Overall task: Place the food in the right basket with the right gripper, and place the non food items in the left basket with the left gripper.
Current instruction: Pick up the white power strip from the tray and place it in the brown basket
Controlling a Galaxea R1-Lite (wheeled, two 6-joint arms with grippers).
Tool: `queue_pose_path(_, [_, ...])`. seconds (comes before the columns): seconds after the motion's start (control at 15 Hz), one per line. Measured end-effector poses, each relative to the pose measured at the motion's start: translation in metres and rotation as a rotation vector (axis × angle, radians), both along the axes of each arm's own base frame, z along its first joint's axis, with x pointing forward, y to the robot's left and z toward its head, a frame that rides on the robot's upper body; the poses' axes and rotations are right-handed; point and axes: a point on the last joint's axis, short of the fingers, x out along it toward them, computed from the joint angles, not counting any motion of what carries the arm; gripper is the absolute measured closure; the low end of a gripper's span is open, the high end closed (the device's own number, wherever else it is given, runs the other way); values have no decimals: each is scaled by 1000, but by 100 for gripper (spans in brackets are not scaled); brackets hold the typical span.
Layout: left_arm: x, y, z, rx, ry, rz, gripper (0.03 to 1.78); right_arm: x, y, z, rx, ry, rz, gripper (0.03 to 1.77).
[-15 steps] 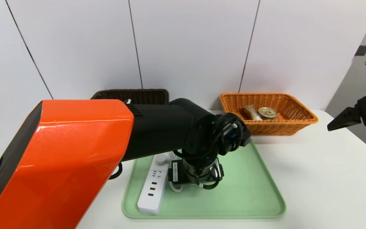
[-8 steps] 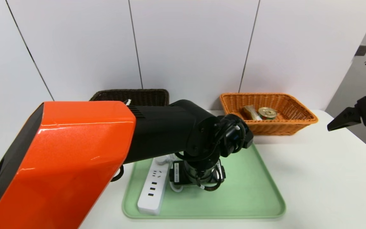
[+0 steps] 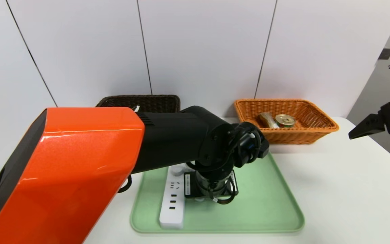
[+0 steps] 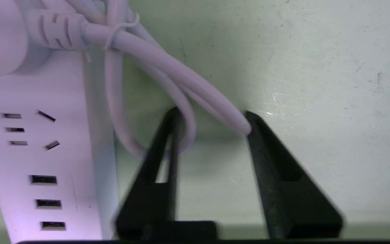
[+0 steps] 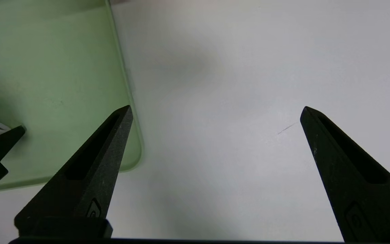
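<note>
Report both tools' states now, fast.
Left tool: closing around the power strip's cord, with a gap between the fingers.
Right tool: open, holding nothing, above the table.

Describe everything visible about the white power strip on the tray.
The power strip is a long white plastic bar lying flat on the green tray, near its left side, sockets up: a multi-slot outlet toward the far end, three small rectangular ports below it. Its white cord is bundled with a thin tie beside the plug. The left gripper straddles loops of that cord, fingers closing on them; whether it is gripped firmly cannot be told.
</note>
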Motion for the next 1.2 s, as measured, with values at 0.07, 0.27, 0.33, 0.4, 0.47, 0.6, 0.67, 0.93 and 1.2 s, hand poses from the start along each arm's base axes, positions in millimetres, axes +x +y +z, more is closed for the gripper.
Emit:
queue_pose_path(0.07, [0, 0, 0, 0, 1, -1, 173, 0, 0, 0, 0, -2, 2, 9])
queue_pose_path(0.27, [-1, 1, 1, -1, 2, 0, 173, -1, 1, 1, 0, -4, 7, 9])
queue_pose_path(0.33, [-1, 1, 1, -2, 1, 0, 173, -1, 1, 1, -1, -4, 7, 9])
queue_pose_path(0.4, [-1, 1, 2, -3, 2, 1, 173, -1, 1, 0, -1, -2, 8, 9])
queue_pose_path(0.47, [-1, 1, 3, -1, 3, 1, 173, -1, 1, 0, -2, -2, 9, 9])
queue_pose_path(0.6, [-4, 4, 7, 2, 7, -1, 173, -1, 1, 0, 1, 0, 12, 9])
queue_pose_path(0.67, [-8, 5, 12, -1, 6, -6, 173, -1, 1, 0, 3, 0, 13, 9])
queue_pose_path(0.93, [-39, 3, 43, -58, -26, -80, 173, 0, 1, -1, 9, 4, 24, 9])
queue_pose_path(1.2, [-66, 6, 74, -150, -38, -149, 173, 0, 1, -1, 9, 5, 25, 9])
